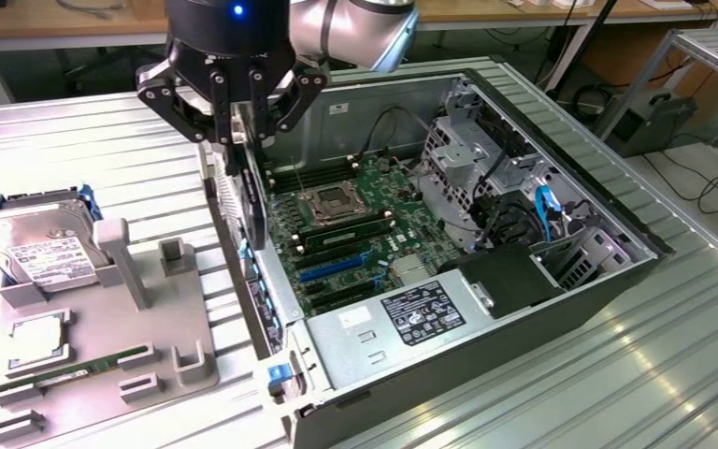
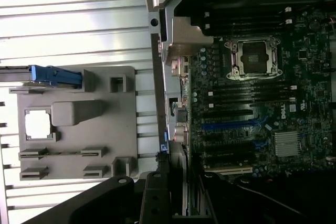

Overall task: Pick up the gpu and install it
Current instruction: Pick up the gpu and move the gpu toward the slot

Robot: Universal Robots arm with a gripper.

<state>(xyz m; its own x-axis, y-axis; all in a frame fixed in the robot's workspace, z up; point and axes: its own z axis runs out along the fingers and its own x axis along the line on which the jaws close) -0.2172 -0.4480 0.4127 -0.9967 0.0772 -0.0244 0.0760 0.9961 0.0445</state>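
My gripper (image 1: 236, 129) hangs over the rear wall of the open computer case (image 1: 583, 281), on the exterior view's left side of it. It is shut on the gpu (image 1: 251, 201), a thin dark card that hangs edge-on and upright below the fingers. The card's lower end is level with the case wall, just above the motherboard (image 1: 347, 220) and its blue slots (image 1: 334, 267). In the wrist view the gpu (image 2: 179, 179) runs edge-on out from the gripper (image 2: 176, 200), beside the case's rear wall, with the motherboard (image 2: 252, 103) and a blue slot (image 2: 231, 125) alongside.
A grey holder tray (image 1: 97, 346) on the exterior view's left carries a silver hard drive (image 1: 35, 248), a processor (image 1: 41, 337) and a green memory stick (image 1: 72, 369). Inside the case are a drive cage (image 1: 459, 154) and a power supply (image 1: 422, 313). The table (image 1: 658, 374) is ribbed metal.
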